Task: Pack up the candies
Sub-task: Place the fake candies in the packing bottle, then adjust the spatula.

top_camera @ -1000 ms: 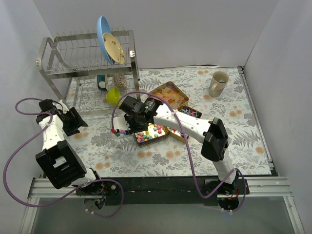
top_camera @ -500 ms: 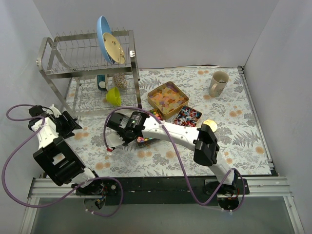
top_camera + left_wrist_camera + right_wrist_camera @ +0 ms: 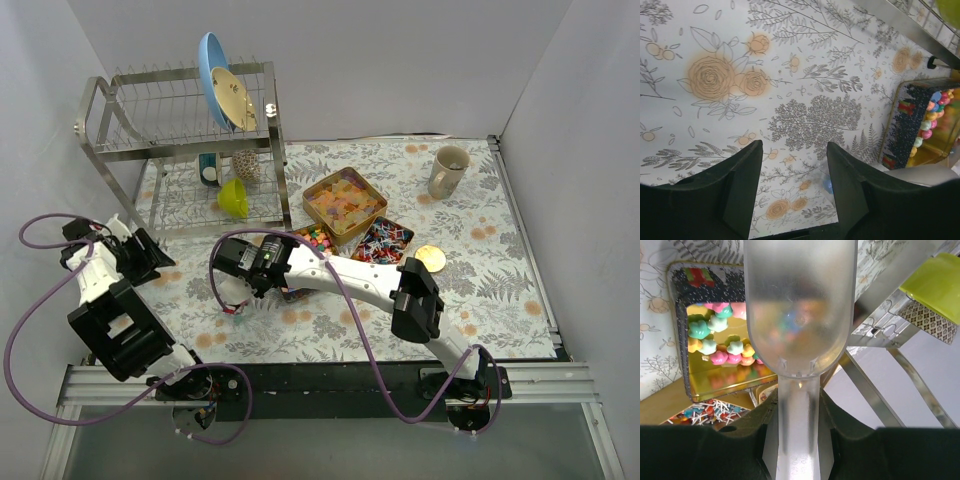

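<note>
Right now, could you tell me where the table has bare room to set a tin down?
The cloth is bare along the right edge below the mug, and in the front strip between the arm bases. The middle is crowded: three tins huddle by the dish rack, with the right arm stretched across them.

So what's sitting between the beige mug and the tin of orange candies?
Only bare floral tablecloth lies between the mug and that tin, as the top view shows.

L tool (image 3: 794,150) empty, gaping; clear scoop rt.
</note>
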Tool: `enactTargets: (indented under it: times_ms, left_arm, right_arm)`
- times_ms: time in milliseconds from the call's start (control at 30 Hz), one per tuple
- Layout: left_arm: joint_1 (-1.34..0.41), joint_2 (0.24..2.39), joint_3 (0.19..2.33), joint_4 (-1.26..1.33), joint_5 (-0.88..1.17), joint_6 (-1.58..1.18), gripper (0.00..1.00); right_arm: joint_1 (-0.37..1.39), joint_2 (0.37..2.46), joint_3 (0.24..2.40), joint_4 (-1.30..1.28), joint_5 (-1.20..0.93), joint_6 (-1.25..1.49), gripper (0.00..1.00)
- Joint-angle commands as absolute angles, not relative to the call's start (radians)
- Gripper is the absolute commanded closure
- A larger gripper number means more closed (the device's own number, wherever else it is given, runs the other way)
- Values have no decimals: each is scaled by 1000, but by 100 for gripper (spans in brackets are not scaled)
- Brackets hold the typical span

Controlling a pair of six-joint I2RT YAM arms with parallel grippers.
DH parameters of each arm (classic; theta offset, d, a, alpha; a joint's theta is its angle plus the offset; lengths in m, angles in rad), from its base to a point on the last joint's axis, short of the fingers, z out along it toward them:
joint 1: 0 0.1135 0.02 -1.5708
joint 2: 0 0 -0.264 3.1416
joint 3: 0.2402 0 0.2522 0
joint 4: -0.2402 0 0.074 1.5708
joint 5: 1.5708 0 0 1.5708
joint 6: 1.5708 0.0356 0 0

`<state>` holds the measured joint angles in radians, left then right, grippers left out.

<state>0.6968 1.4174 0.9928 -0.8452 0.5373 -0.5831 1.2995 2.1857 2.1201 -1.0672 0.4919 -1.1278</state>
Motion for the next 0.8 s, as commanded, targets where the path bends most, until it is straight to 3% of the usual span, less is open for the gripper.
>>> enactTargets:
  times_ms: [0, 167, 300, 500, 767]
  left_arm:
    - [699, 1379, 1015, -893, 704, -503, 47]
    - [699, 1358, 1048, -1003, 1062, -313, 46]
    - [643, 1341, 1089, -1190, 1245, -100, 37]
    - [494, 1353, 1083, -1117, 1278, -207, 38]
    - [344, 1336, 1043, -917, 1220, -437, 39]
  right_arm:
    - [1312, 2151, 2151, -1057, 560, -1258, 99]
    - [1295, 2118, 2184, -1072, 511, -1155, 99]
    - [1235, 2095, 2243, -1135, 379, -968, 99]
    - [1170, 1987, 2123, -1068, 288, -870, 99]
    - [1144, 2022, 2224, -1071, 239, -805, 99]
